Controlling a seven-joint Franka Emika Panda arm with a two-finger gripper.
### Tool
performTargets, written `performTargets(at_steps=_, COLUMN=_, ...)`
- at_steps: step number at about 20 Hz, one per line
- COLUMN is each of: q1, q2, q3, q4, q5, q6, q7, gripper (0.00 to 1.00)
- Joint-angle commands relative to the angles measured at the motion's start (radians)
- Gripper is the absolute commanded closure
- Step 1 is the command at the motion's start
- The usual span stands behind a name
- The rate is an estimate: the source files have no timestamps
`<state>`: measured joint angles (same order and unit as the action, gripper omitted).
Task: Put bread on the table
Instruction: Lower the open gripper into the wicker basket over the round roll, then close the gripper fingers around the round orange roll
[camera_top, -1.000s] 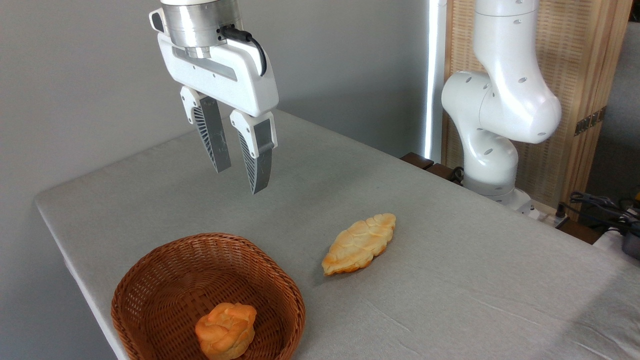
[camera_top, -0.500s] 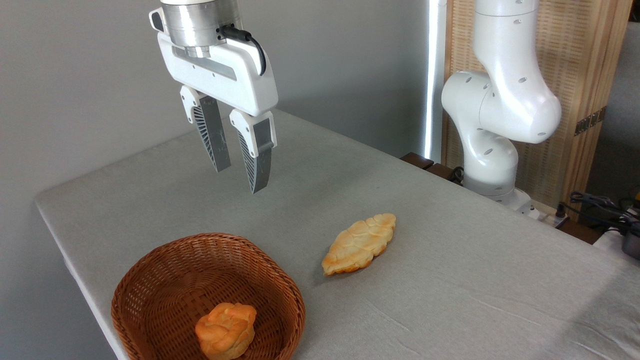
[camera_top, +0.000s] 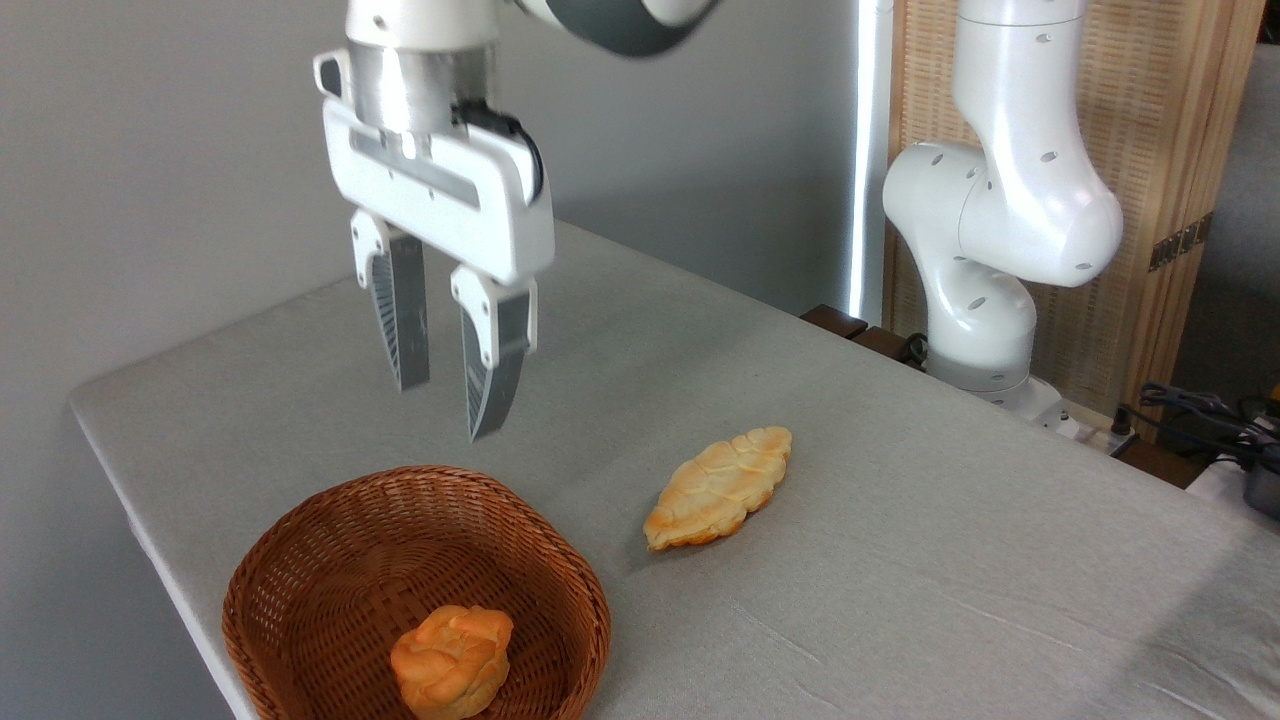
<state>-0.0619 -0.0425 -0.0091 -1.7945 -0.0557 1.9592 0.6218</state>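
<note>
Wicker basket (camera_top: 300, 560) — leaf-shaped loaf (camera_top: 718, 487) lying beside it.

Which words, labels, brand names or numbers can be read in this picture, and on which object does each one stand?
None: no readable text shows anywhere.
Pincer: plain white housing with a dark slot, no lettering visible.
Bread and wicker basket: no label.
Table: plain grey cloth, no print.
Devices at the right edge: too small and dark to tell whether they carry any marking.
</note>
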Motion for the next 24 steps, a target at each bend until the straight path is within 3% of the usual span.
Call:
performTargets(at_steps=1, q1=0.007, q2=-0.01, q3=0.03, q4=-0.192, q5=0.026, q6=0.312, q7=-0.007, gripper=0.0)
performTargets(at_steps=3, q1=0.011, q2=0.053, q3=0.067, q4=-0.189, q5=0.048, q6=0.383, q7=-0.004, gripper=0.0)
performTargets(at_steps=7, q1=0.045, q2=0.151, q3=0.074, q4=-0.184, q5=0.177, q6=0.46, q7=-0.005, gripper=0.0)
performTargets(at_steps=8, q1=0.045, q2=0.165, q3=0.074, q4=-0.184, q5=0.183, q6=0.466, q7=-0.005, gripper=0.0)
performTargets(at_steps=16, q1=0.045, q2=0.194, q3=0.064, q4=-0.168, q5=0.174, q6=0.492, q7=-0.013, gripper=0.0)
performTargets(at_steps=20, q1=0.06, q2=0.17, q3=0.098, q4=-0.083, q5=0.18, q6=0.396, q7=-0.007, gripper=0.0)
performTargets(at_steps=24, q1=0.063, q2=0.161, q3=0.087, q4=-0.045, q5=0.171, q6=0.334, q7=-0.013, gripper=0.0)
